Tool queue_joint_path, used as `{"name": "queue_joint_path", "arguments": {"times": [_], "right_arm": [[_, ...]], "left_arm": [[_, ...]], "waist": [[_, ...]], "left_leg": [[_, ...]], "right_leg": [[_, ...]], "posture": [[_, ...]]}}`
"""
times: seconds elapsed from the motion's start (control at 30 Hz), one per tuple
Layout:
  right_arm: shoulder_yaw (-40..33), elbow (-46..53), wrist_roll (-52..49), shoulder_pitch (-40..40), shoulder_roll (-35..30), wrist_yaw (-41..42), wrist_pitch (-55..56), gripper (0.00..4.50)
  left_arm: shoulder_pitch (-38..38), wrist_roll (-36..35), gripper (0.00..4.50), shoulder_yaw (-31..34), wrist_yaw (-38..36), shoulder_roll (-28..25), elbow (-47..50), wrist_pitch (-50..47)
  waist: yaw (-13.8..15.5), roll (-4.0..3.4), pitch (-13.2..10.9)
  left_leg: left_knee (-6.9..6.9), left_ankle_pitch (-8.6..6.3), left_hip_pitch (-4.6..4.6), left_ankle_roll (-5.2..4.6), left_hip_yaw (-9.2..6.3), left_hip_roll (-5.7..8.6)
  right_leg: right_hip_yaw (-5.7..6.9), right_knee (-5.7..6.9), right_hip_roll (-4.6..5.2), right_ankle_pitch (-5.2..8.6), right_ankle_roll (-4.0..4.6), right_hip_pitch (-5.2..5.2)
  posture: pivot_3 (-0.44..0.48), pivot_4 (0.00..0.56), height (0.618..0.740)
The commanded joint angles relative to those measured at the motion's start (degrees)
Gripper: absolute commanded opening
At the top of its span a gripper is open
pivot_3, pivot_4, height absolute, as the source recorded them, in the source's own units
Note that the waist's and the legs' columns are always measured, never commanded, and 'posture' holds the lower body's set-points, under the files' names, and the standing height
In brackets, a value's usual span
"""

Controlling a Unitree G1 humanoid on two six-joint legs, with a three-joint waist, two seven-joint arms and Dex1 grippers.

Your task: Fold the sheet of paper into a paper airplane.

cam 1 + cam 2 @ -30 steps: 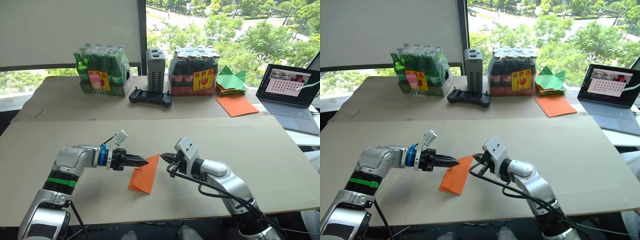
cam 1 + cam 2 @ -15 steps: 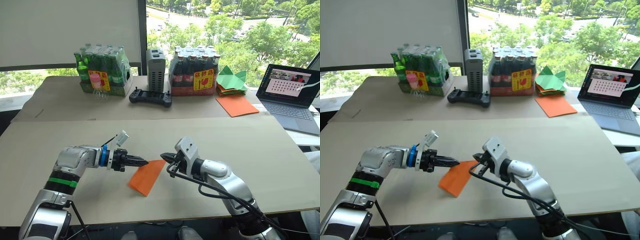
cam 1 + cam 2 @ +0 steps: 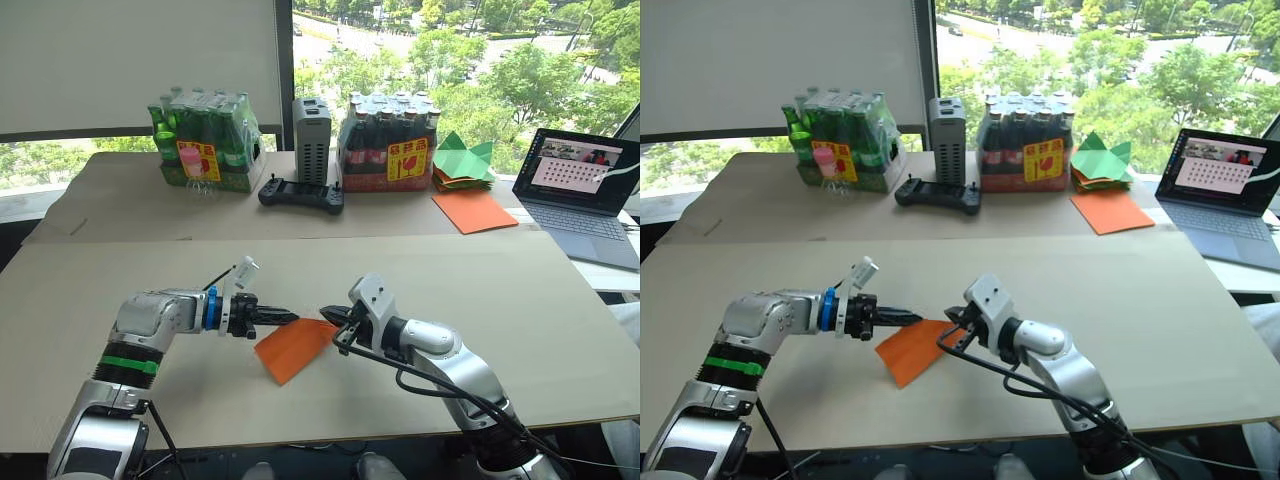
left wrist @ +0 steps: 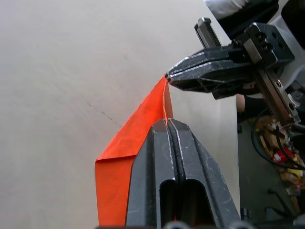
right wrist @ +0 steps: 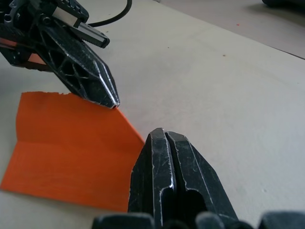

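Sheet of paper [image 3: 296, 345]: bright orange, folded over with a crease along one side, lower centre of the left eye view, on the near table [image 3: 480, 290]. It lies at a low tilt, held up at its two upper corners and sloping down toward the front edge of the table.

Left gripper [image 3: 290, 318]: lower left of centre in the left eye view. Forearm reaches in from the lower left corner, elbow bent, wrist level, fingers pointing toward frame right. In the left wrist view the two black fingers [image 4: 157, 157] are pressed together on the paper's edge, pinching one upper corner.

Right gripper [image 3: 328, 313]: just right of the paper's top corner. Arm comes up from the lower right corner, elbow bent, wrist turned so the fingers point toward frame left, tip to tip with the left gripper and near it. In the right wrist view its fingers [image 5: 164, 171] are closed flat together on the paper's near corner.

Far table, upper half of the frame: green bottle pack [image 3: 205, 140], dark bottle pack [image 3: 388, 142], grey box [image 3: 311, 140], black controller [image 3: 301, 193], green paper shapes [image 3: 462, 160], a larger orange sheet [image 3: 474, 211]. Laptop [image 3: 582, 190] at the right edge.
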State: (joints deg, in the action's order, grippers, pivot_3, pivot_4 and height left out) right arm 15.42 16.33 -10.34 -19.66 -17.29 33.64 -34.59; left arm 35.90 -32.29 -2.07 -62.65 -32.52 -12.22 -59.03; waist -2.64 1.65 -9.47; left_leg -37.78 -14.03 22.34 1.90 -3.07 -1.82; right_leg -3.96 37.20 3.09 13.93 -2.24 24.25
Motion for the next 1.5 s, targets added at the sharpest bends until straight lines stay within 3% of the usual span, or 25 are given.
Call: {"name": "queue_joint_path", "arguments": {"times": [0.03, 0.2, 0.33, 0.63, 0.9, 0.97, 1.17, 1.37, 1.5], "right_arm": [[-0.3, 1.7, -0.4, -1.0, 0.2, -0.3, 0.0, 0.00], [-0.3, 1.3, -0.3, -1.1, 0.5, -0.4, 0.2, 0.00], [-0.2, 0.6, -0.2, -1.4, 0.8, -0.2, 0.7, 0.00], [0.7, -1.3, -0.2, -2.6, 1.4, 0.7, 1.7, 0.00], [1.6, -2.6, -0.4, -3.5, 2.2, 1.3, 2.4, 0.00], [1.6, -2.8, -0.3, -3.7, 2.4, 1.4, 2.5, 0.00], [1.8, -3.2, -0.1, -3.9, 2.9, 1.6, 3.0, 0.00], [3.5, -2.9, 1.4, -3.9, 3.1, 1.8, 7.1, 0.00], [4.5, -2.9, 1.4, -4.2, 3.9, 2.1, 8.7, 1.18]], "left_arm": [[1.1, -0.9, 0.03, 5.5, 7.2, 2.4, -0.1, -0.3], [-0.6, -4.2, 0.03, 17.4, 24.2, 11.2, 5.9, -3.2], [-3.2, -7.3, 0.03, 26.8, 40.7, 21.2, 14.7, -6.9], [-3.5, -12.5, 0.03, 41.9, 70.5, 38.9, 27.2, -15.4], [-0.5, -18.0, 0.03, 48.7, 86.6, 44.9, 28.2, -13.9], [-0.4, -21.4, 0.28, 49.5, 89.4, 45.4, 27.6, -13.1], [-2.2, -28.1, 2.17, 46.8, 92.5, 42.7, 26.0, -13.4], [-3.9, -31.8, 2.17, 45.3, 88.1, 33.0, 21.0, -15.3], [-4.8, -33.1, 2.19, 44.2, 82.8, 24.4, 16.7, -16.1]], "waist": [[0.0, 0.00, 0.0], [0.1, 0.00, 0.0], [0.1, 0.01, 0.0], [0.2, 0.04, 0.0], [0.1, 0.06, 0.0], [0.3, 0.06, 0.0], [0.5, 0.06, 0.0], [-0.2, 0.06, 0.0], [-0.4, 0.05, 0.0]], "left_leg": [[0.00, 0.00, 0.00, 0.00, 0.00, 0.00], [-0.04, 0.00, 0.03, 0.00, -0.02, 0.03], [-0.04, 0.00, 0.02, 0.00, -0.02, 0.05], [-0.05, 0.00, 0.01, 0.01, -0.03, 0.13], [-0.05, 0.00, -0.02, 0.02, -0.03, 0.15], [-0.05, 0.00, -0.01, 0.02, -0.04, 0.16], [-0.05, 0.00, 0.01, 0.03, -0.04, 0.22], [-0.05, 0.00, -0.03, 0.03, -0.04, 0.21], [-0.04, 0.02, -0.06, 0.07, -0.09, 0.18]], "right_leg": [[0.00, 0.00, 0.00, 0.00, 0.00, 0.00], [0.01, 0.00, 0.03, -0.01, -0.02, -0.01], [-0.01, 0.01, 0.09, -0.03, -0.04, -0.01], [-0.02, 0.00, 0.15, -0.08, -0.10, -0.04], [-0.03, -0.03, 0.15, -0.09, -0.12, -0.07], [-0.02, -0.03, 0.16, -0.09, -0.12, -0.07], [-0.02, -0.08, 0.21, -0.10, -0.14, -0.09], [-0.02, -0.04, 0.17, -0.10, -0.14, -0.07], [-0.03, 0.00, 0.10, -0.11, -0.13, -0.06]], "posture": [[0.000, 0.150, 0.740], [0.000, 0.150, 0.740], [0.000, 0.150, 0.740], [0.000, 0.150, 0.740], [0.000, 0.150, 0.740], [0.000, 0.150, 0.740], [0.000, 0.150, 0.740], [0.000, 0.150, 0.740], [0.000, 0.150, 0.740]]}}
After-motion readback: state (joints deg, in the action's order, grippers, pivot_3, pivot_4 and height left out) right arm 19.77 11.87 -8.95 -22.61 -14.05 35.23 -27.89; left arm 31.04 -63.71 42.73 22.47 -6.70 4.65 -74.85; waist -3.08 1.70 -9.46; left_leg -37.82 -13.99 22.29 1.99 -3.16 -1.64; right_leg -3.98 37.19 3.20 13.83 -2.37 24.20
